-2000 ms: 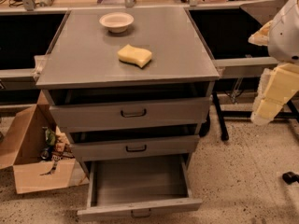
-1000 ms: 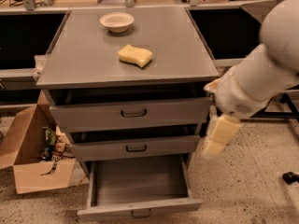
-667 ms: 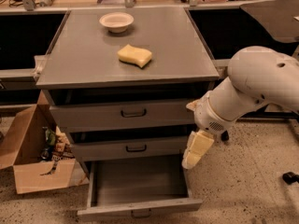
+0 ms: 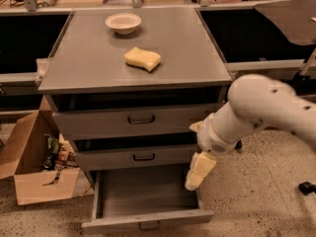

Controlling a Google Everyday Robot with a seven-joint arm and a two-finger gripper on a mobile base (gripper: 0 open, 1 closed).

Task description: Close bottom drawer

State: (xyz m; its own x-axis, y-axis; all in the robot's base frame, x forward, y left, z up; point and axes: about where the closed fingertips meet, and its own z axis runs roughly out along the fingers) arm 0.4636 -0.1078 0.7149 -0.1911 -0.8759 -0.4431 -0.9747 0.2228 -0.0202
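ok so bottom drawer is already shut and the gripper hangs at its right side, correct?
Not shut. The camera view shows the bottom drawer pulled out and open. The gripper does hang at its right side, just above the drawer's right wall.

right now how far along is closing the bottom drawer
Done: nothing yet. The bottom drawer stands pulled well out, its plain grey interior showing. In hand: the gripper hangs over the drawer's right side, just below the middle drawer, not at the front panel. Left: get to the front panel and push it fully in.
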